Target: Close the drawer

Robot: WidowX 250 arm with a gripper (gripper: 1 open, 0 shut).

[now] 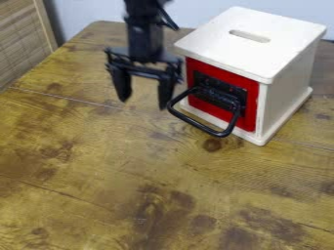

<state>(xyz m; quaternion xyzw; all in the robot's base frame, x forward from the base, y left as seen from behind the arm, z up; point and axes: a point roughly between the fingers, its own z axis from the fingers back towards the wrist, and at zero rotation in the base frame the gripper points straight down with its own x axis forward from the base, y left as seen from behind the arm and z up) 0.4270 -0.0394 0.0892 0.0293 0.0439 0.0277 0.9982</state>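
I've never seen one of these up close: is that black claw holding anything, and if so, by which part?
Nothing is held: the gripper is open, with only air between its fingers.

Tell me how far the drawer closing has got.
No push seen yet: the black gripper hangs beside the large black loop handle, fingers apart. In hand: nothing visible between its fingers. Left: apparently the push itself; the handle juts out from the red square drawer front, though whether that front sits flush in the cream-white wooden box I cannot tell.
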